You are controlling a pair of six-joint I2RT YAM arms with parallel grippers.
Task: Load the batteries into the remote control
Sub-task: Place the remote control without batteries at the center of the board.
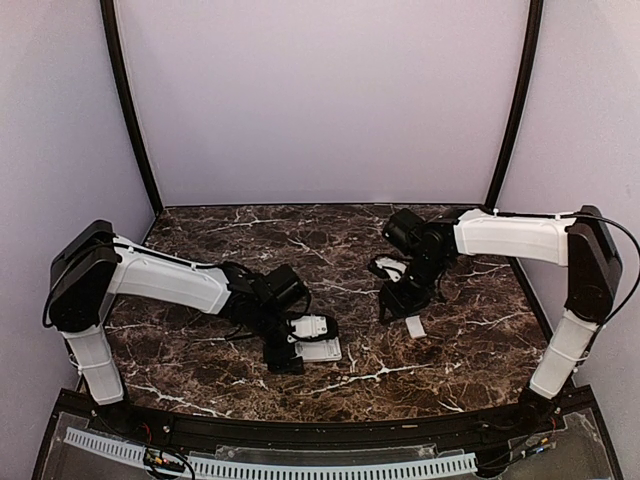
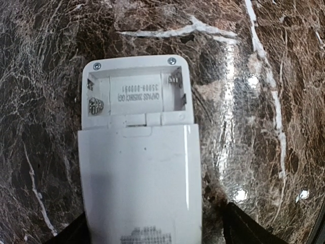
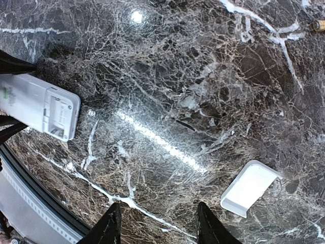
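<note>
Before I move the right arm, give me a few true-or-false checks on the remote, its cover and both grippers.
1. The remote has its battery bay uncovered, with no batteries in it. True.
2. The cover rests on top of the remote. False: it lies on the table, well apart from the remote.
3. The right gripper is clamped on a battery. False: its jaws are open with nothing between them.
4. The remote lies between the fingers of the left gripper. True, though whether they actually press on it cannot be told.
</note>
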